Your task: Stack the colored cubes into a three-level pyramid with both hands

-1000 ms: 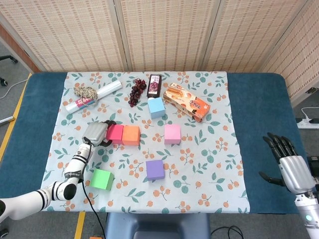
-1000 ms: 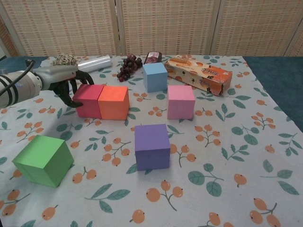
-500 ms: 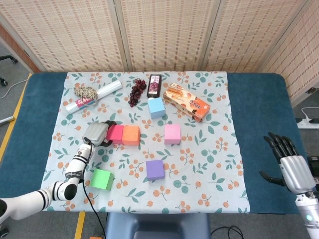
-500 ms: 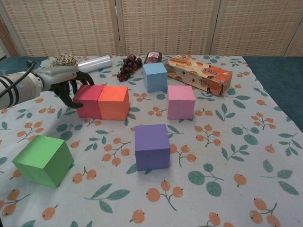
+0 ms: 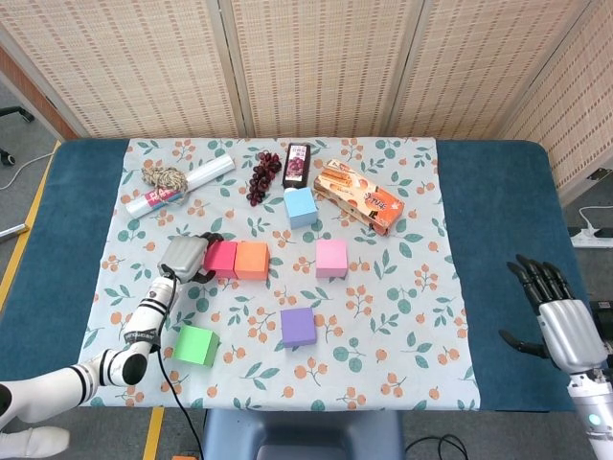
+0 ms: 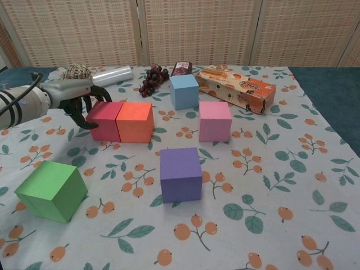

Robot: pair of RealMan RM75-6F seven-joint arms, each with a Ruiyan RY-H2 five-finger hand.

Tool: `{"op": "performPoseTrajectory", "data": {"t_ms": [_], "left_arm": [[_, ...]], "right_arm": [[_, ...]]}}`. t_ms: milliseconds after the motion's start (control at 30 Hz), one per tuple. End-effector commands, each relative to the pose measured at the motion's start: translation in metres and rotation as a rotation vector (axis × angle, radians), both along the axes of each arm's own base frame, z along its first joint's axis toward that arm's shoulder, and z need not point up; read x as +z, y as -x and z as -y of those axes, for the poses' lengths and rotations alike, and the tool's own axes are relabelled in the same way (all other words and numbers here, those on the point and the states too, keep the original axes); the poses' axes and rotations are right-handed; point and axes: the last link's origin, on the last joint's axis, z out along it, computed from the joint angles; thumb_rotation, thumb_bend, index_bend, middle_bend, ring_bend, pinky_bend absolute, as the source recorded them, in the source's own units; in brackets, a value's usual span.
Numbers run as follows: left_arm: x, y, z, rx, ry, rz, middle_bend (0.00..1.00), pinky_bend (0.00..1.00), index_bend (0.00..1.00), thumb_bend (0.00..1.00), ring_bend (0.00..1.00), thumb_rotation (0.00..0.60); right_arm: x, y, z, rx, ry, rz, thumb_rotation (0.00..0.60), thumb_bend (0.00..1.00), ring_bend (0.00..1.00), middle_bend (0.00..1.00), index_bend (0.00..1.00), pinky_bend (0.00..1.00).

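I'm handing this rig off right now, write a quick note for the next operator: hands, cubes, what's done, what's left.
Left robot hand: at the left side of the red cube, fingers curled against it; whether it grips is unclear.
Right robot hand: open, off the cloth at the table's right edge, holding nothing.
Cubes: red and orange cube sit side by side, touching. Pink cube stands apart to their right, blue cube behind near the snack box, purple cube in front, green cube front left.
Done: two base cubes joined.
Left: finish the base row, then build levels two and three. Nothing is stacked yet.
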Motion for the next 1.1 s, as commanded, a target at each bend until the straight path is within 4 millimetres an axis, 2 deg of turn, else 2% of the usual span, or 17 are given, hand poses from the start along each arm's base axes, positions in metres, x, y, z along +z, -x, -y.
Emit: {"op": "performPoseTrajectory", "data": {"t_ms": [33, 633, 1100], "left_arm": [[-0.0006, 0.0002, 0.0004, -0.001, 0.002, -0.003, 0.39, 0.40, 0.24, 0.34, 0.38, 0.600], [0.0018, -0.0008, 0.0032, -0.006, 0.008, -0.003, 0.39, 0.39, 0.23, 0.33, 0.38, 0.600], [0.0015, -0.0025, -0.0023, -0.001, 0.004, -0.006, 0.39, 0.39, 0.23, 0.33, 0.37, 0.600]], "right_arm": [[0.0004, -0.0001, -0.0001, 0.000, 0.002, -0.001, 0.600, 0.00, 0.00, 0.00, 0.00, 0.00], [0.0006, 0.0009, -0.0007, -0.001, 0.001, 0.001, 0.600, 0.00, 0.00, 0.00, 0.00, 0.00], [0.0014, 0.0017, -0.0013, -0.005, 0.004, 0.000, 0.600, 0.00, 0.00, 0.00, 0.00, 0.00]]}}
